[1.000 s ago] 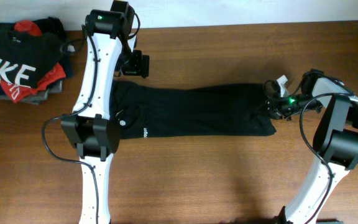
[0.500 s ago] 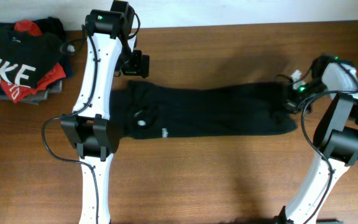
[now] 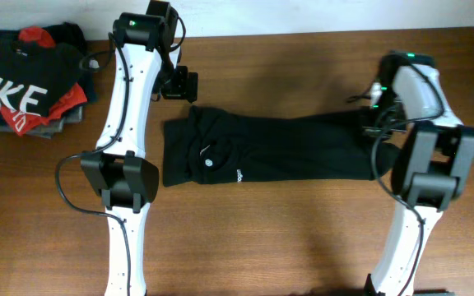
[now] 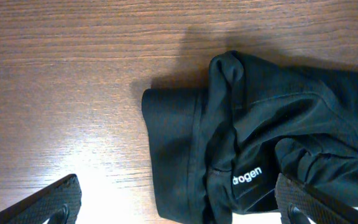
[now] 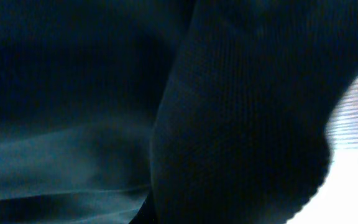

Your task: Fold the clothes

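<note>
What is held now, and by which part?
The right jaws pinch the T-shirt at its end away from the logo; left jaws hold nothing.

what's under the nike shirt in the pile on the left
Red fabric pokes out beneath the NIKE shirt, with grey garments under that, all on the table. How many pieces the shirt covers, and how they are folded, cannot be seen.

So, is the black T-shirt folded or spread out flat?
Partly folded: the black T-shirt lies as a long narrow band with its layers doubled over and its logo end bunched. It is not a compact fold.
</note>
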Robot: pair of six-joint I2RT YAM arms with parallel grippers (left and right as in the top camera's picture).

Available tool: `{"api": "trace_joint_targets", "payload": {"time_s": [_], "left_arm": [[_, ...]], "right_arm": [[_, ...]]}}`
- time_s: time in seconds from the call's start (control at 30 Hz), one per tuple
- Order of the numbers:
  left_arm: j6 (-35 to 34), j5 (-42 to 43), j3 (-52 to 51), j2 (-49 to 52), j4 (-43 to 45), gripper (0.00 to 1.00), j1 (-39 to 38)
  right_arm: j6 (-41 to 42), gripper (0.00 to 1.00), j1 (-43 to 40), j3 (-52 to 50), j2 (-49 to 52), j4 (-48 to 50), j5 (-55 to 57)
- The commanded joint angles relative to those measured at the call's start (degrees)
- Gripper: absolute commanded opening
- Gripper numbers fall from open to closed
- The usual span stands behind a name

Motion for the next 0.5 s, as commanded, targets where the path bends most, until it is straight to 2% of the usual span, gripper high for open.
{"api": "trace_joint_targets", "payload": {"time_s": [0.0, 0.23, 0.27, 0.37, 0.47], "left_arm": [[-0.1, 0.6, 0.3, 0.0, 0.1, 0.99, -0.1], [-0.1, 0.6, 0.2, 0.0, -0.1, 0.99, -0.1], [-0.1, 0.6, 0.3, 0.0, -0.1, 0.99, -0.1], [-0.1, 0.6, 0.3, 0.0, -0.1, 0.99, -0.1], [-0.1, 0.6, 0.2, 0.0, -0.1, 0.99, -0.1]], "right_arm": [[1.1, 0.04, 3.7, 0.6, 0.0, -0.9, 3.1], [1.1, 0.07, 8.5, -0.3, 0.1, -1.2, 3.1], [1.1, 0.14, 8.9, -0.4, 0.1, -1.2, 3.1], [1.1, 0.52, 9.8, -0.4, 0.1, -2.1, 3.1], [1.1, 0.55, 10.3, -0.4, 0.1, -3.3, 3.1]]}}
